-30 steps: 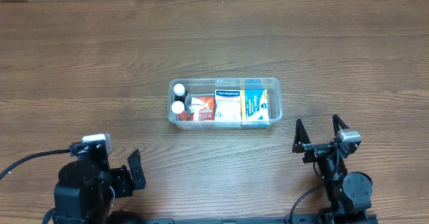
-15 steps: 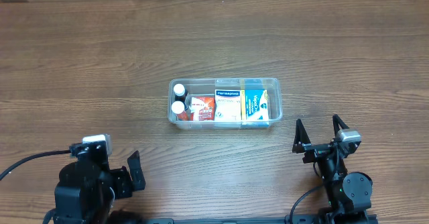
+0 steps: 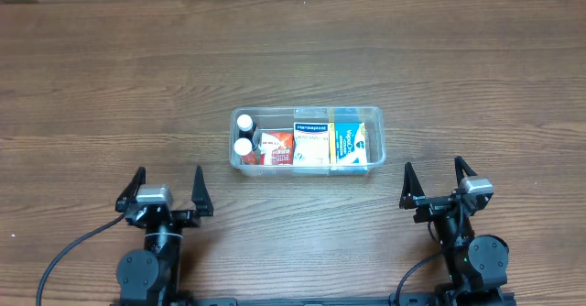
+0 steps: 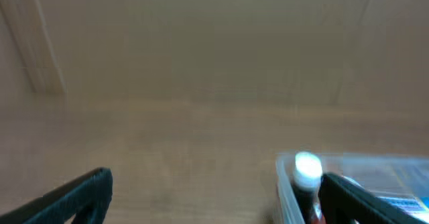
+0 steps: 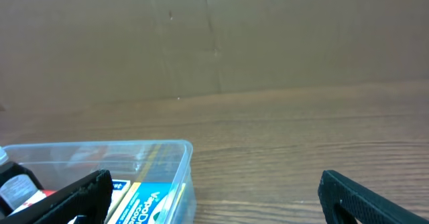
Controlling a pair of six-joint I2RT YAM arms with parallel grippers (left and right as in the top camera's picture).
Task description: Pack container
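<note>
Left pincer (image 3: 168, 171) recentred, spread | container (image 3: 307, 111) clear, shallow, packed

We see a table (image 3: 476, 68) of mid-brown wood, its fine darker grain running side to side, and on it a colourless, see-through container (image 3: 305, 110). Through its clear walls we make out two white-capped bottles (image 3: 244, 121), a red and white box (image 3: 273, 147), a white box (image 3: 311, 143) with a dark blue band across its top, and a bright blue box (image 3: 349, 146) with yellow along one edge. The left gripper (image 3: 168, 173) and right gripper (image 3: 433, 166) are matte black, each topped by a small pale grey block (image 3: 154, 194).
</note>
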